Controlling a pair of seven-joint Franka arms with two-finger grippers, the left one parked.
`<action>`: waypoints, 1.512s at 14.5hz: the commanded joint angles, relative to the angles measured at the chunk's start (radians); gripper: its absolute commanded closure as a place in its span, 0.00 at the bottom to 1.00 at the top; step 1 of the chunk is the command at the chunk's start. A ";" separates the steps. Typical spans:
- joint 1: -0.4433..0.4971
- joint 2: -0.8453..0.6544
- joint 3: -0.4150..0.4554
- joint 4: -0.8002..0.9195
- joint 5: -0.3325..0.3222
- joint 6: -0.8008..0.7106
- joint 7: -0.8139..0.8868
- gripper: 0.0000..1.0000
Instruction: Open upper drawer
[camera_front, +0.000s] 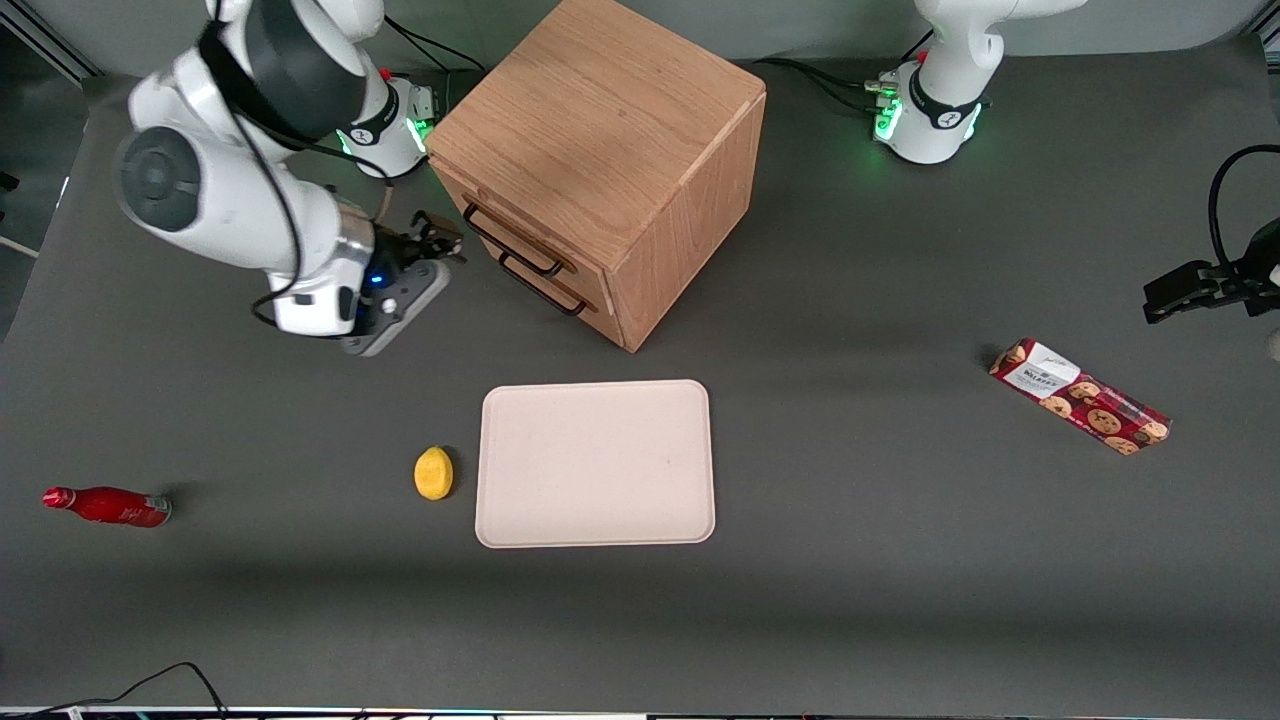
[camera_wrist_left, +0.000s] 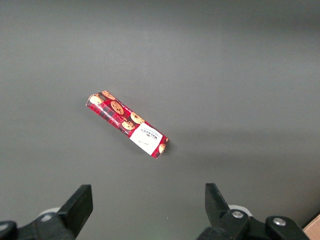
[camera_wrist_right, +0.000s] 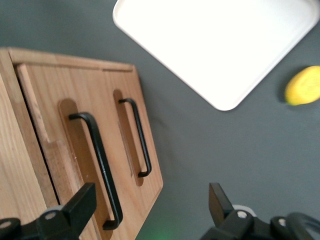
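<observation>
**Approach phase: claw lining up on upper drawer handle**

Gripper is hovering in front of the cabinet, just off the drawer face and not touching anything. Fingers are spread wide in the right wrist view, nothing between them.

Upper drawer is sitting at the top of the cabinet front, looking shut, flush with the face. Its black bar handle is the one nearer the cabinet top; the lower drawer's handle is running parallel just beside it.

Key relation: in the front view the handle is lying at roughly 3 o'clock from the claw, close by. Its long axis is running along the drawer's width, about 10-to-4 o'clock in that view. Judging from the wrist view, the finger gap is not straddling the bar yet, so the claw is probably needing a short advance toward the face before closing.

Risk, as a judgement: the handles are close together, so the lower one could get caught.
</observation>
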 joint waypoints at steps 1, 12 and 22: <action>-0.007 0.006 0.008 -0.040 0.026 0.018 -0.073 0.00; 0.023 0.008 0.046 -0.164 0.088 0.111 -0.121 0.00; 0.029 0.013 0.066 -0.236 0.076 0.193 -0.121 0.00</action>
